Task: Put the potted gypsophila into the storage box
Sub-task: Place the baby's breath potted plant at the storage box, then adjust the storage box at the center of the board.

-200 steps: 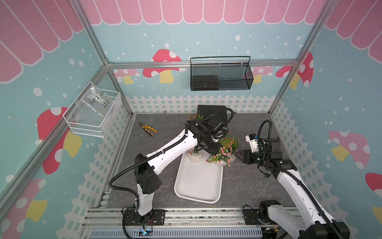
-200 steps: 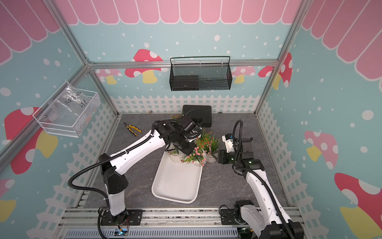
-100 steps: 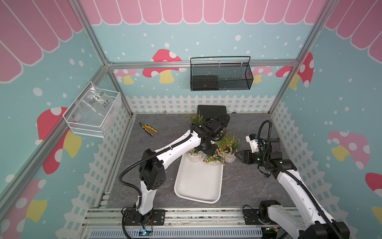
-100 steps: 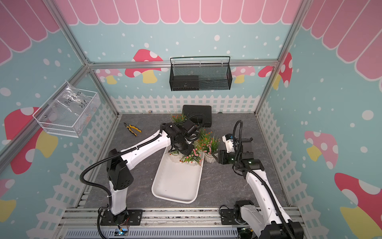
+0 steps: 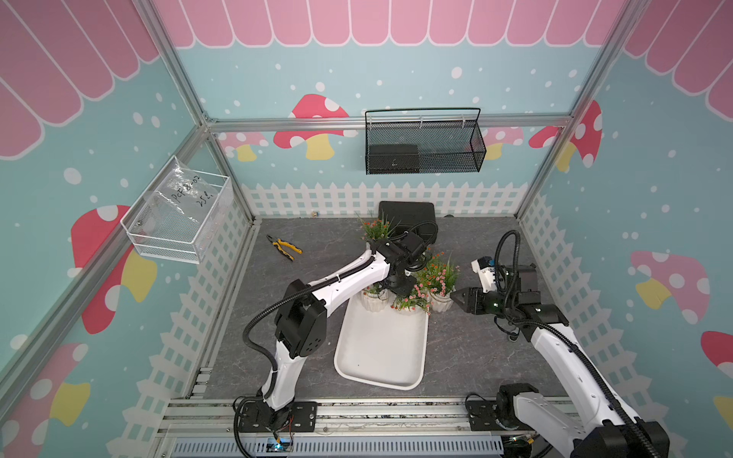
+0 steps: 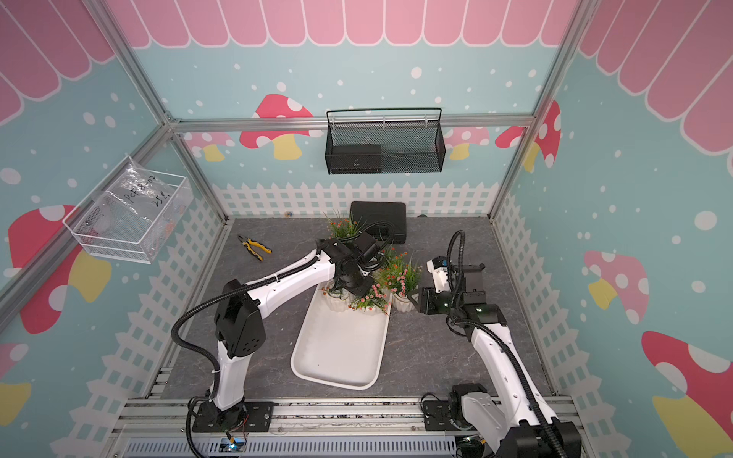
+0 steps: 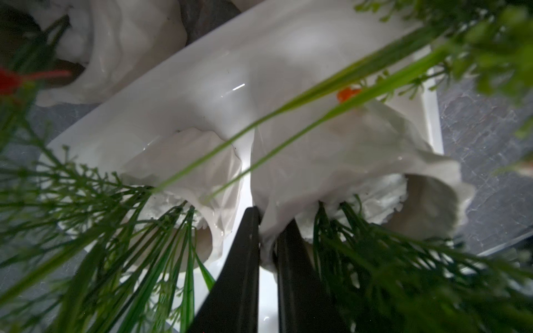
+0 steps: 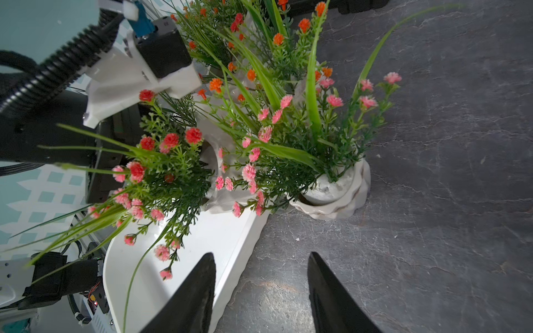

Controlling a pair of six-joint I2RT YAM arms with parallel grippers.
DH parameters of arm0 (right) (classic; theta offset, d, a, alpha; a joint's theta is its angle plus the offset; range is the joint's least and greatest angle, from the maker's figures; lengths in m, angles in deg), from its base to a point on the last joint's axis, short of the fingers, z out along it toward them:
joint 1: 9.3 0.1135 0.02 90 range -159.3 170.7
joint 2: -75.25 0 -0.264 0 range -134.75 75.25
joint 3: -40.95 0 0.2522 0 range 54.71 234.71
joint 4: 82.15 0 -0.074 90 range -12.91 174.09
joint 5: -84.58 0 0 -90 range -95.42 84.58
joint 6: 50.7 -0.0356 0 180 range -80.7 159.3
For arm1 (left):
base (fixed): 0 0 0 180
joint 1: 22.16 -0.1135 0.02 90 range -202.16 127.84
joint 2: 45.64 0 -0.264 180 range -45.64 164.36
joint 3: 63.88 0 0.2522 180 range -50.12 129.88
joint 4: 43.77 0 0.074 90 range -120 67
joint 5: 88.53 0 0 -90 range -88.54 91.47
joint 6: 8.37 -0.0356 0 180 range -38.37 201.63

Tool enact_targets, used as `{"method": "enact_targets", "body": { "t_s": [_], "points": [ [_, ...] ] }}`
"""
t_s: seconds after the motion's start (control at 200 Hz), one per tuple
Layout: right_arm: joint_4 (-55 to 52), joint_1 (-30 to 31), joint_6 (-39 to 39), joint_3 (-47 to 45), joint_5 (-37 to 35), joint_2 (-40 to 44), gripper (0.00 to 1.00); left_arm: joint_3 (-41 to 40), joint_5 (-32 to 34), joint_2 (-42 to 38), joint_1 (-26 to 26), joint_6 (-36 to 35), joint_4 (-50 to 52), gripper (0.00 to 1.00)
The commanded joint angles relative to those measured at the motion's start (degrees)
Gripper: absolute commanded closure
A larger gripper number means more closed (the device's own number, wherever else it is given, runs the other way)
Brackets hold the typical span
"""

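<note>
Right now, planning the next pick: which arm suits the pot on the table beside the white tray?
Probably right. The right gripper is open, empty and facing that outside pot; the left gripper is shut on the rim of a second pot over the storage box.

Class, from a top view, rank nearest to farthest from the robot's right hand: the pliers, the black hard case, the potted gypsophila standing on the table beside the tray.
1. Potted gypsophila, just ahead of the right hand, off the storage box's far corner.
2. Black hard case, against the back fence.
3. Pliers, far across on the left side.
</note>
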Motion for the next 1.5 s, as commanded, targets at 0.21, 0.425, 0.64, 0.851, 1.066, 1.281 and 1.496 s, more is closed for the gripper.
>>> {"method": "enact_targets", "body": {
  "t_s": [0.21, 0.425, 0.64, 0.851, 1.066, 1.281, 1.496],
  "points": [
    [0.81, -0.27, -0.56, -0.75, 0.07, -1.32, 0.46, 1.58, 1.08, 2.73, -1.28, 0.90, -4.02, 1.00],
    [1.28, -0.34, -1.16, -1.12, -0.12, -1.21, 0.46, 1.49, 1.93, 2.69, -1.29, 1.28, -4.14, 0.72],
    [1.27, -0.59, -1.63, -0.91, -0.48, -0.69, 0.45, 1.37, 3.66, -1.31, -1.31, 1.68, -4.32, 0.53],
    [0.41, -0.53, -0.52, -0.21, -2.78, 0.84, 0.45, -7.77, 5.03, -17.37, -1.58, 3.22, -7.86, 0.47],
    [0.37, -0.52, -0.13, -0.54, -3.51, 1.59, 0.44, -27.57, -0.26, -34.34, -8.17, 8.49, -9.64, 0.44],
    [0.88, -0.52, -0.72, -1.41, -3.06, 1.60, 0.44, -45.33, -9.98, -46.03, -19.33, 11.00, -14.37, 0.41],
    [2.51, -0.52, -1.35, -2.18, 0.01, 0.22, 0.43, -50.75, -14.16, -42.92, -21.02, 14.43, -20.37, 0.41]
  ]
}}
